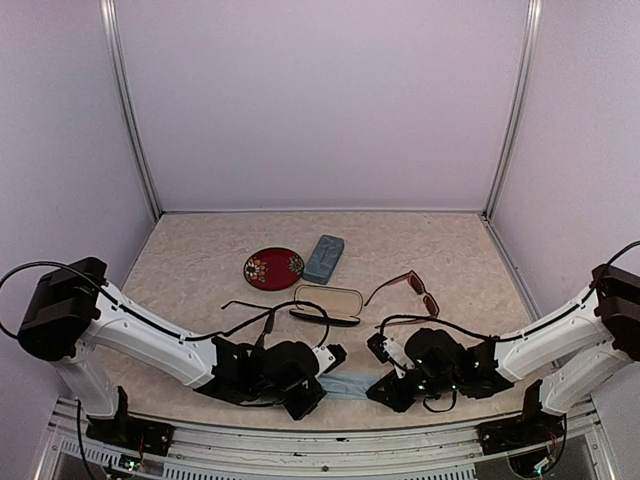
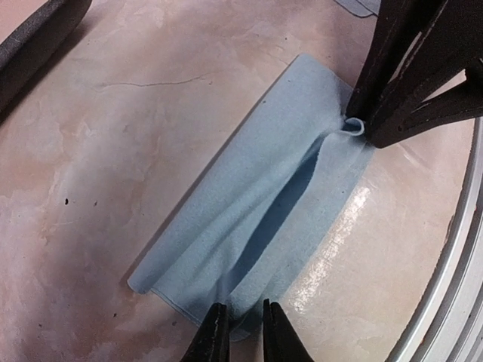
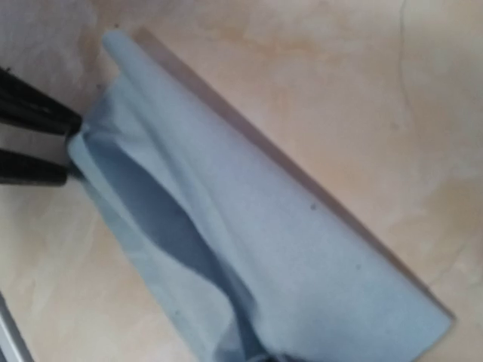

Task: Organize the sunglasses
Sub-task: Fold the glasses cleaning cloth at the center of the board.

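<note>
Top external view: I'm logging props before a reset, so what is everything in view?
sunglasses: two pairs, one with reddish-brown frame, right of centre on the table, one dark, partly hidden behind the left arm.
oval item: one, black-rimmed, centre; eyewear or case, cannot tell.
rectangular case: one, blue-grey, behind the oval item.
round disc: one, red, patterned, left of the rectangular case.
cloth: one, light blue, folded, near edge.
table: one, beige marbled.
left arm, right arm: two, white and black, low over the near edge.
left end effector: black, at one end of the cloth, fingers slightly apart.
right end effector: black, at the cloth's other end.
</note>
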